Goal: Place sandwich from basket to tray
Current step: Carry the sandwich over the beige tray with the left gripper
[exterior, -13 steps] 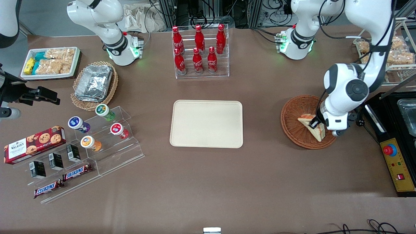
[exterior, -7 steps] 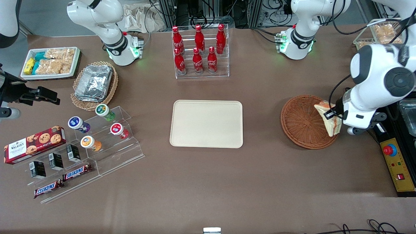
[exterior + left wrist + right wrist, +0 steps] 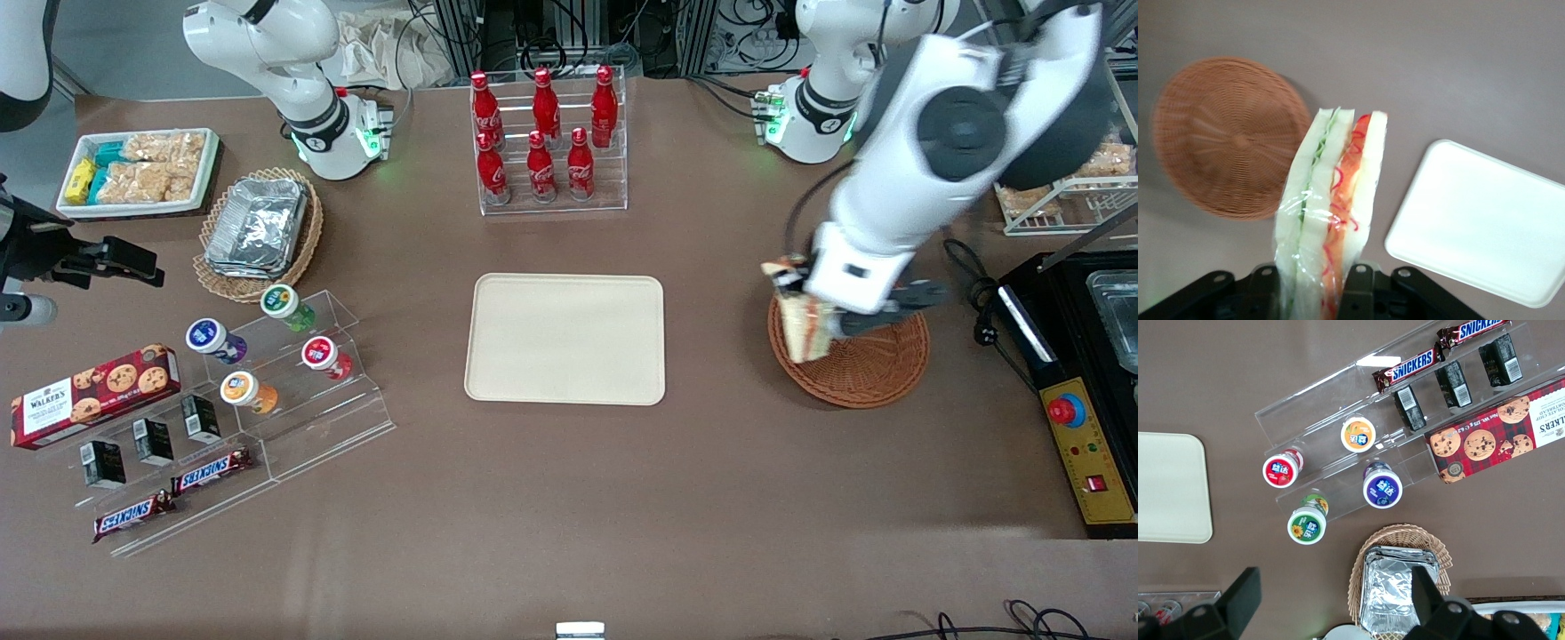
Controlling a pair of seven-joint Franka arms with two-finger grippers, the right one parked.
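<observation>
Left gripper [image 3: 794,286] is up in the air above the rim of the reddish-brown wicker basket [image 3: 867,369], on the rim's tray-facing side. Its fingers [image 3: 1355,288] are clamped on the sandwich [image 3: 807,327], gripping it by its flat bread faces. The plastic-wrapped sandwich hangs clear of the basket, lifted, with the filling edge showing: green layer on one half, red-orange on the other [image 3: 1331,220]. Nothing is seen in the basket [image 3: 1228,137]. The cream tray [image 3: 565,339] sits flat on the brown bench [image 3: 569,498], well apart from the basket toward the parked arm's end, nothing on it. In the wrist view the tray [image 3: 1485,223] lies beside the sandwich.
</observation>
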